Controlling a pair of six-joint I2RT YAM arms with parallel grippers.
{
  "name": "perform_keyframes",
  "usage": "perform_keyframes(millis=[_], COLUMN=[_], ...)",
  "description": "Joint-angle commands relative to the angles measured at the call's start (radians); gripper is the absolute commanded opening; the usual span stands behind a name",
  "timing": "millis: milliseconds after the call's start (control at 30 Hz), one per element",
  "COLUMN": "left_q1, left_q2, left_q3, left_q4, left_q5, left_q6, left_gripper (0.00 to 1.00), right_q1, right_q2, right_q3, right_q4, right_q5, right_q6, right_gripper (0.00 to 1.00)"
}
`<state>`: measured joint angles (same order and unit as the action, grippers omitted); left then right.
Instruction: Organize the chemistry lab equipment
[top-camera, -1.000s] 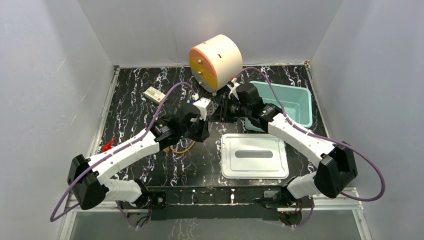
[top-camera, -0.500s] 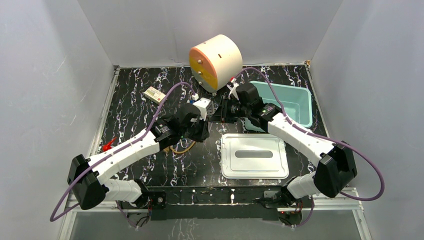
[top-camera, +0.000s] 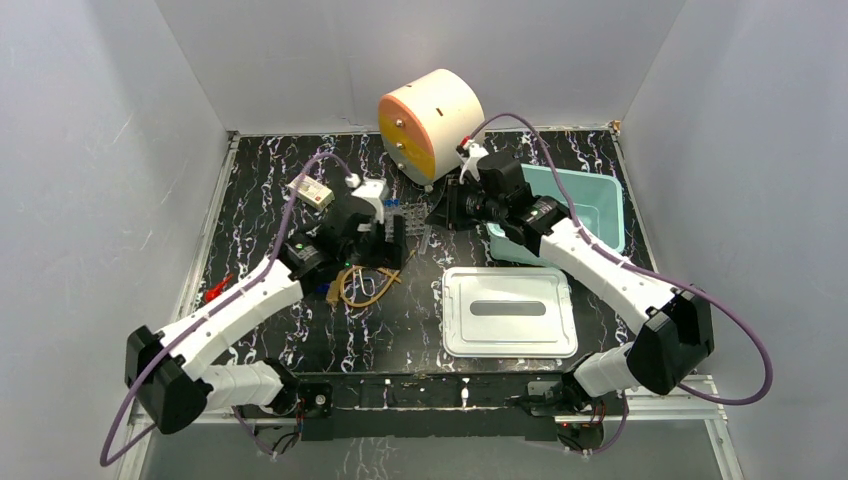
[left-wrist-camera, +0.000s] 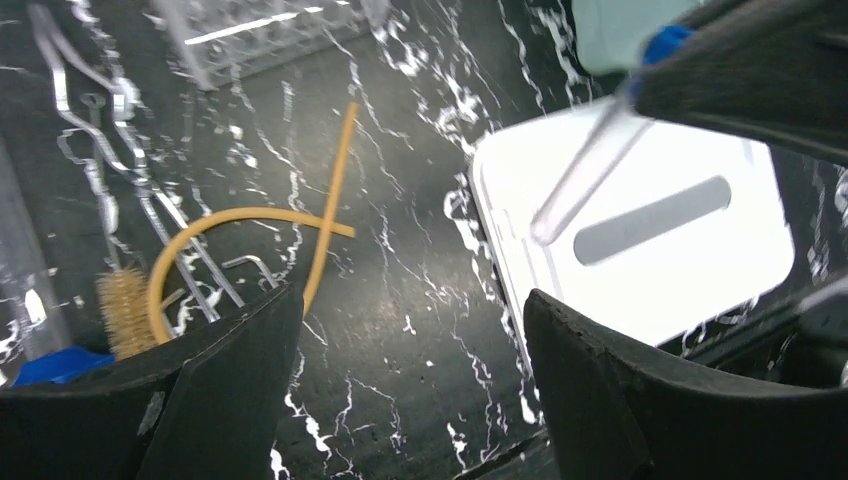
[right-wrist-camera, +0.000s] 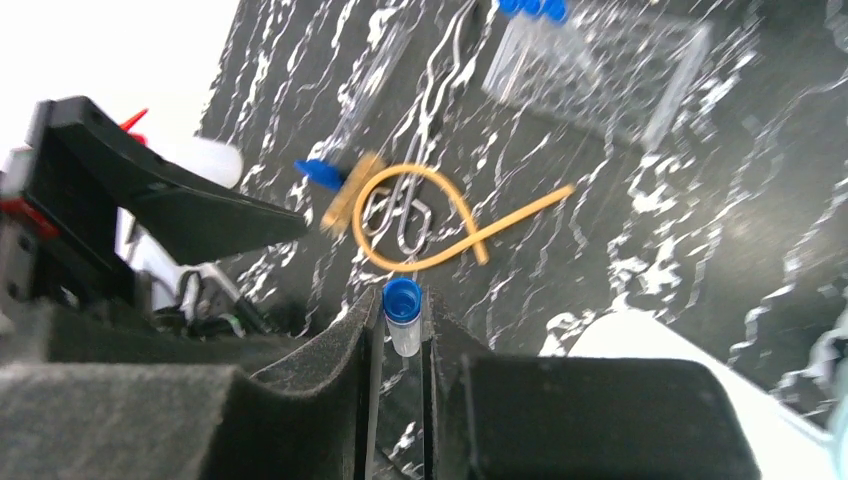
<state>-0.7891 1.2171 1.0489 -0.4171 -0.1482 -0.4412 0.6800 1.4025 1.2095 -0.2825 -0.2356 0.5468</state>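
At the middle of the table (top-camera: 255, 235) the left arm reaches in from the near left corner, forearm slanting up and to the right. Its wrist is bent so that the left gripper (left-wrist-camera: 410, 300) looks down at the surface. Its jaws are spread wide with nothing between them, hanging above the loop of tubing (left-wrist-camera: 250, 222) and the bare marble just left of the lid (left-wrist-camera: 650, 210). The right arm comes from the near right corner, runs along the far side of the lid and ends beside the cabinet (top-camera: 430, 125). The right gripper (right-wrist-camera: 401, 300) is pinching a tube (right-wrist-camera: 404, 320) near its blue cap. In the left wrist view the clear body slants down from the jaws, off the table and over the lid's left edge. The rack (right-wrist-camera: 600, 70) stands just past the tubing, between the two grippers, with blue-capped tubes seated at one end. The remaining holes are empty. A loose tube (right-wrist-camera: 350, 120) lies flat on the table left of the tubing. A wire tool (right-wrist-camera: 415, 200) with a tan end lies beside the loop, touching it. The tub (top-camera: 612, 205) sits uncovered at the far right behind the right forearm, and the lid lies flat on the table in front of it.
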Motion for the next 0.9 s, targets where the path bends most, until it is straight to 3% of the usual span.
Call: perform_keyframes(millis=[0, 333, 467, 600, 867], left_q1=[0.114, 0.25, 0.396, 0.53, 0.536], left_q2=[-0.098, -0.142, -0.123, -0.075, -0.021], left_q3=[0.0, -0.167, -0.234, -0.238, -0.215], left_q4=[-0.031, -0.03, 0.054, 0.095, 0.07], left_q5=[0.008, 0.102, 0.312, 0.438, 0.39], left_q6=[-0.084, -0.394, -0.405, -0.367, -0.3], left_gripper=[0.82, 0.84, 0.83, 0.81, 0.8], right_q1=[-0.01, 0.012, 0.015, 0.015, 0.014], right_q2=[-0.005, 0.106, 0.172, 0.245, 0.317], right_q3=[0.09, 0.086, 0.087, 0.106, 0.064], right_q4=[0.057, 0.346, 0.431, 0.491, 0.636], right_q5=[0.109, 0.267, 0.273, 0.288, 0.295], right_q6=[-0.168, -0.428, -0.477, -0.481, -0.436], right_gripper=[0.21, 0.22, 0.22, 0.22, 0.22])
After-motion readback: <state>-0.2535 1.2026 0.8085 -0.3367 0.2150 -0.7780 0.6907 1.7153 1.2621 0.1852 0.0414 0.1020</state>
